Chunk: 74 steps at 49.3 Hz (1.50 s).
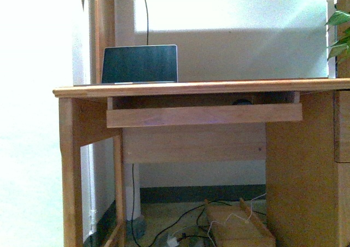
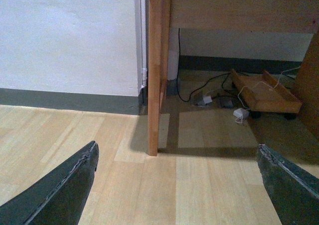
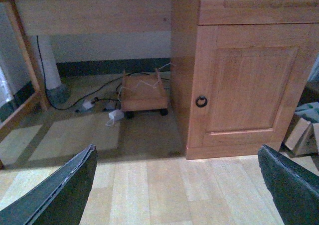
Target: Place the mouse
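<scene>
In the front view a small dark domed shape, which looks like the mouse [image 1: 242,101], sits on the pull-out tray [image 1: 204,115] under the wooden desk top [image 1: 219,87]; only its top shows above the tray's front board. Neither arm shows in that view. My left gripper [image 2: 177,185] is open and empty, low over the wooden floor near the desk's left leg [image 2: 155,85]. My right gripper [image 3: 177,185] is open and empty, low over the floor in front of the desk's cabinet door [image 3: 244,85]. The mouse shows in neither wrist view.
A laptop [image 1: 140,64] stands open on the desk top at the left. Under the desk are a low wheeled wooden stand [image 3: 143,96], cables and white adapters [image 2: 240,113]. Cardboard boxes [image 3: 304,128] lie right of the cabinet. A plant [image 1: 340,34] is at the far right.
</scene>
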{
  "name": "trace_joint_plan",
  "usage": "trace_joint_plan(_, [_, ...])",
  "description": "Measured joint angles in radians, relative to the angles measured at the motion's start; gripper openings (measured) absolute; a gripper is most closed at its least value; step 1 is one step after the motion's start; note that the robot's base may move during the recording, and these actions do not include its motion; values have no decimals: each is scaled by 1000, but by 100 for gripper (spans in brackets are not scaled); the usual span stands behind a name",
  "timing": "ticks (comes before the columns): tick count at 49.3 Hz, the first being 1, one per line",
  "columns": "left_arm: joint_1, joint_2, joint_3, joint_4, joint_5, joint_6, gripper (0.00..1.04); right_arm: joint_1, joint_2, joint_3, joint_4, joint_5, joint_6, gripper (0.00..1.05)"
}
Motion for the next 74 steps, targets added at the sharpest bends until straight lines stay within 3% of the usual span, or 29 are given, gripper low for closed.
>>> trace_joint_plan(74, [0, -1, 0, 0, 0, 0, 97, 0, 0, 0, 0, 0, 0, 97])
